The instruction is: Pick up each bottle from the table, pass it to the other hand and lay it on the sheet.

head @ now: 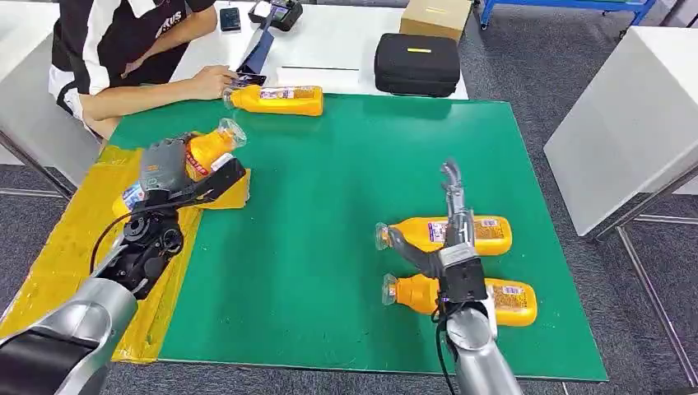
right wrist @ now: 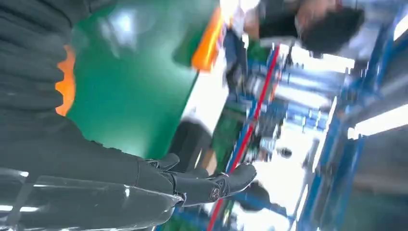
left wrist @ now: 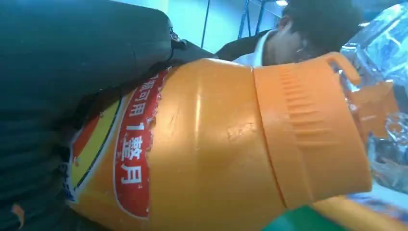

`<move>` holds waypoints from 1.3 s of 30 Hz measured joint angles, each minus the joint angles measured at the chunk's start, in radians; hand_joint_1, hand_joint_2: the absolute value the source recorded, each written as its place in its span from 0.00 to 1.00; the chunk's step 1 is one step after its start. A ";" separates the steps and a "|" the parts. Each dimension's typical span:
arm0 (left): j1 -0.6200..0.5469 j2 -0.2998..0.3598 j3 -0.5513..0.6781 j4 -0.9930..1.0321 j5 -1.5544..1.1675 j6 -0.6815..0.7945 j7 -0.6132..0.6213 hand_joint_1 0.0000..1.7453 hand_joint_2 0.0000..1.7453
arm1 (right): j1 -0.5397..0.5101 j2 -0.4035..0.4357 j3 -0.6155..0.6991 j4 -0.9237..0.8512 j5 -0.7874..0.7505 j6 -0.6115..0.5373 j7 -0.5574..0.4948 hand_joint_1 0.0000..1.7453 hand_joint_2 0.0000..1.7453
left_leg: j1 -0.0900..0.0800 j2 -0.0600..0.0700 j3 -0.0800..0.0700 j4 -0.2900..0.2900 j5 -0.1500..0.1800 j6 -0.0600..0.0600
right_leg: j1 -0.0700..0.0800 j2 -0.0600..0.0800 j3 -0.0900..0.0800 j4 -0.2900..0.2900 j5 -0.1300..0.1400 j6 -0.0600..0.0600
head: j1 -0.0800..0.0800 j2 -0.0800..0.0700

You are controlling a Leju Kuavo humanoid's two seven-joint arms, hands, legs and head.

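My left hand (head: 167, 170) grips an orange bottle (head: 207, 149) with a red and yellow label, tilted with its clear cap end raised, over the yellow sheet (head: 66, 255) at the table's left. Up close, the held bottle (left wrist: 216, 144) lies against the dark left hand (left wrist: 72, 62). My right hand (head: 443, 239) is open with fingers stretched forward, above two orange bottles lying on the green mat (head: 329, 206): one farther (head: 481, 234), one nearer (head: 506, 301). The right hand (right wrist: 96, 159) holds nothing. A third bottle (head: 276, 100) lies at the mat's far edge.
A person sits at the far left, forearm (head: 156, 92) on the table, hand next to the far bottle. A black case (head: 416, 63), a cardboard box (head: 435, 16) and a phone (head: 230, 18) lie behind the mat. A white table (head: 625, 107) stands to the right.
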 measured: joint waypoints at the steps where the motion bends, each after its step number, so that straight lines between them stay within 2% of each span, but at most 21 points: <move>1: 0.000 0.005 -0.003 0.006 -0.002 0.000 0.003 1.00 1.00 | 0.006 -0.004 -0.010 -0.010 -0.002 -0.002 -0.001 0.00 1.00 | 0.000 0.000 0.000 0.000 0.000 0.000 | 0.000 0.000 0.000 0.000 0.000 0.000 | 0.000 0.000; 8: 0.009 0.026 -0.027 0.037 -0.087 -0.027 0.028 1.00 1.00 | 0.064 -0.021 -0.104 -0.111 -0.029 -0.070 -0.009 0.00 1.00 | 0.000 0.000 0.000 0.000 0.000 0.000 | 0.000 0.000 0.000 0.000 0.000 0.000 | 0.000 0.000; 14: 0.033 0.027 -0.051 0.056 -0.129 -0.036 0.032 1.00 1.00 | 0.070 -0.054 -0.183 -0.132 -0.024 -0.063 0.001 0.00 1.00 | 0.000 0.000 0.000 0.000 0.000 0.000 | 0.000 0.000 0.000 0.000 0.000 0.000 | 0.000 0.000; 15: 0.037 0.027 -0.053 0.058 -0.134 -0.037 0.030 0.90 1.00 | 0.070 -0.058 -0.190 -0.132 -0.019 -0.063 0.002 0.00 1.00 | 0.000 0.000 0.000 0.000 0.000 0.000 | 0.000 0.000 0.000 0.000 0.000 0.000 | 0.000 0.000; 16: 0.041 0.026 -0.054 0.060 -0.135 -0.038 0.026 0.00 1.00 | 0.070 -0.060 -0.195 -0.132 -0.014 -0.063 0.002 0.00 1.00 | 0.000 0.000 0.000 0.000 0.000 0.000 | 0.000 0.000 0.000 0.000 0.000 0.000 | 0.000 0.000; 28: 0.052 -0.003 -0.055 0.080 -0.178 -0.080 0.078 0.00 1.00 | 0.081 -0.066 -0.224 -0.143 0.025 -0.071 0.015 0.00 1.00 | 0.000 0.000 0.000 0.000 0.000 0.000 | 0.000 0.000 0.000 0.000 0.000 0.000 | 0.000 0.000; 29: 0.052 -0.004 -0.055 0.080 -0.178 -0.080 0.078 0.00 0.00 | 0.081 -0.066 -0.224 -0.143 0.029 -0.071 0.015 0.00 1.00 | 0.000 0.000 0.000 0.000 0.000 0.000 | 0.000 0.000 0.000 0.000 0.000 0.000 | 0.000 0.000; 39: 0.052 -0.009 -0.019 0.081 -0.196 -0.055 0.100 0.00 0.00 | 0.089 -0.066 -0.224 -0.152 0.068 -0.069 0.024 0.00 1.00 | 0.000 0.000 0.000 0.000 0.000 0.000 | 0.000 0.000 0.000 0.000 0.000 0.000 | 0.000 0.000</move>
